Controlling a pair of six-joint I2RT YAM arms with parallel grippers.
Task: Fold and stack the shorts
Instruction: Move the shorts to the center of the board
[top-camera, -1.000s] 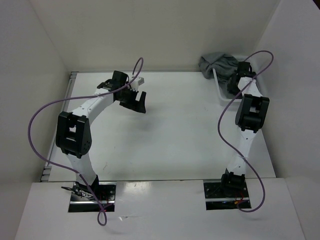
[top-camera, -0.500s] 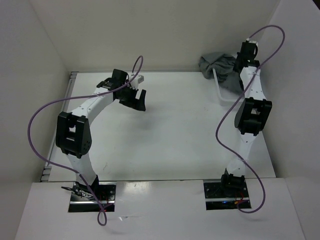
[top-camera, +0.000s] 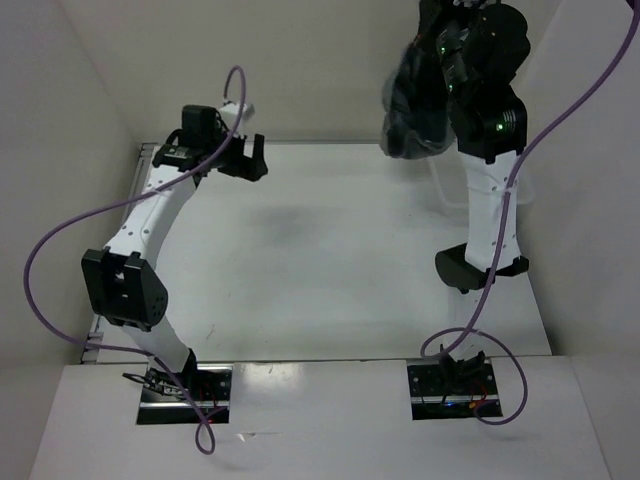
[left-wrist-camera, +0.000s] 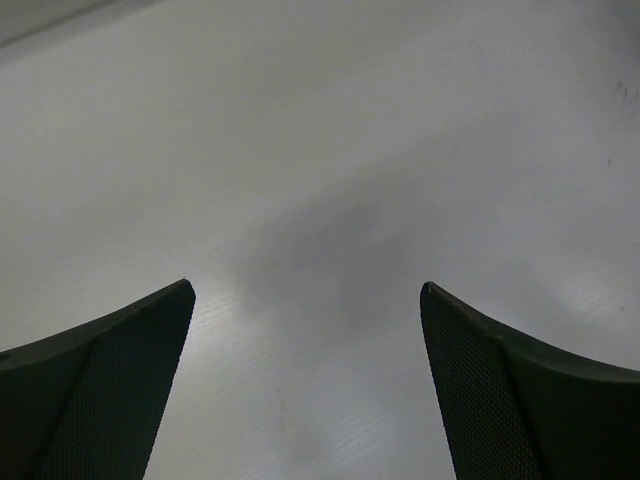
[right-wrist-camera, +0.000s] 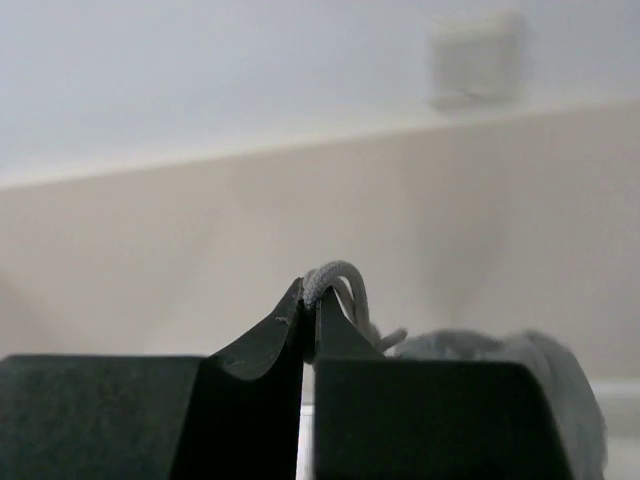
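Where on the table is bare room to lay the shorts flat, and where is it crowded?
The middle of the table, between left arm and right arm, is bare. The open left gripper hovers over its far-left part. The far-right corner is crowded: the right gripper, shut on the drawstring, holds the shorts bunched aloft.

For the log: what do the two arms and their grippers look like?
White links with black joint housings on the left arm and right arm; a purple cable loops along each. The left gripper and right gripper have black wedge-shaped fingers.
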